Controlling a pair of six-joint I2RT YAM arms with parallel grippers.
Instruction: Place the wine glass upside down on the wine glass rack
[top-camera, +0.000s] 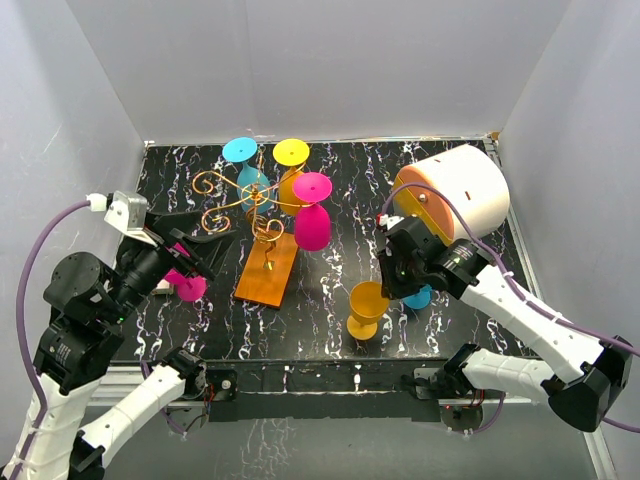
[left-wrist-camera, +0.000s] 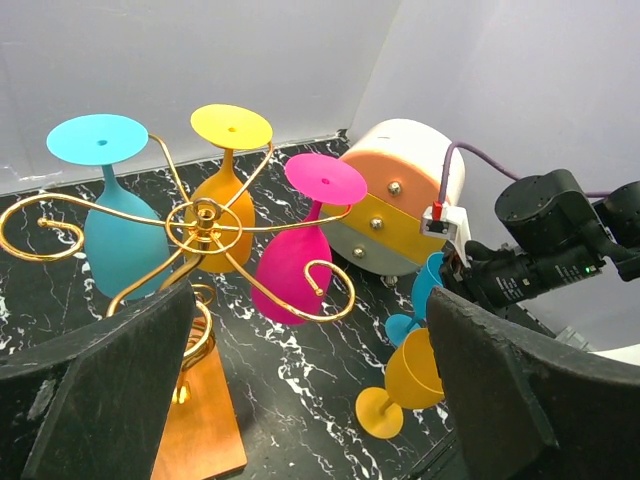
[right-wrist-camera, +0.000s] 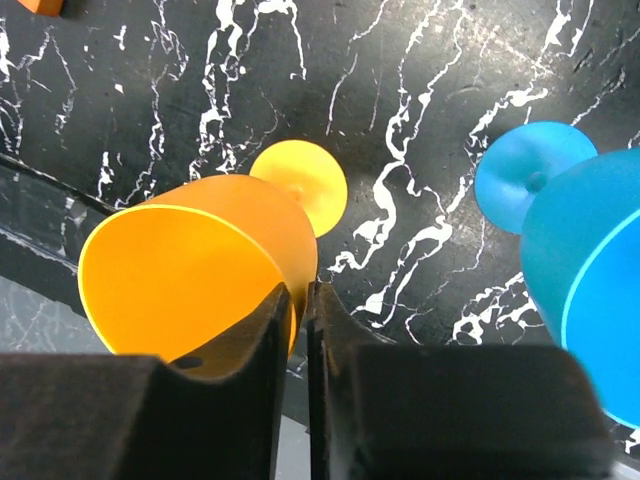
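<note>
The gold wire rack (top-camera: 262, 215) stands on its orange base (top-camera: 268, 268) at mid-table. A cyan, a yellow and a magenta glass (top-camera: 312, 222) hang upside down on it. An orange wine glass (top-camera: 366, 308) stands upright to the right of the base. My right gripper (top-camera: 392, 285) is shut on its rim: in the right wrist view the fingers (right-wrist-camera: 298, 292) pinch the wall of the orange cup (right-wrist-camera: 190, 270). My left gripper (left-wrist-camera: 310, 295) is wide open and empty, left of the rack (left-wrist-camera: 205, 215) and facing it.
A blue glass (top-camera: 418, 297) stands right beside the right gripper and also shows in the right wrist view (right-wrist-camera: 590, 260). A magenta glass (top-camera: 187, 285) stands under the left gripper. A white-and-orange drum (top-camera: 455, 190) sits at the back right. White walls enclose the table.
</note>
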